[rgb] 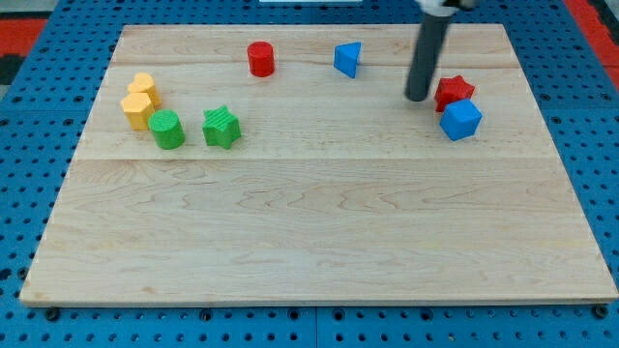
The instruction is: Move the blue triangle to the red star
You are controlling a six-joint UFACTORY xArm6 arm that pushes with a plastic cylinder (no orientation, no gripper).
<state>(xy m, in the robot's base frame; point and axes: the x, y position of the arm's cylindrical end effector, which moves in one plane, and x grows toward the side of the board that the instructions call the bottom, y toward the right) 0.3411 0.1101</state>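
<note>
The blue triangle is found near the table's top edge, untouched. The red star lies toward the top right corner, against a blue cube. My tip, a plain rod with nothing to open or close, stands just beside the star. Approach is judged pending; repositioning behind the triangle's left side is required.

Rod's upper part beyond the view's top edge; red star just right of the rod's tip.

One raised view facing the whole board, apparently frontal
</note>
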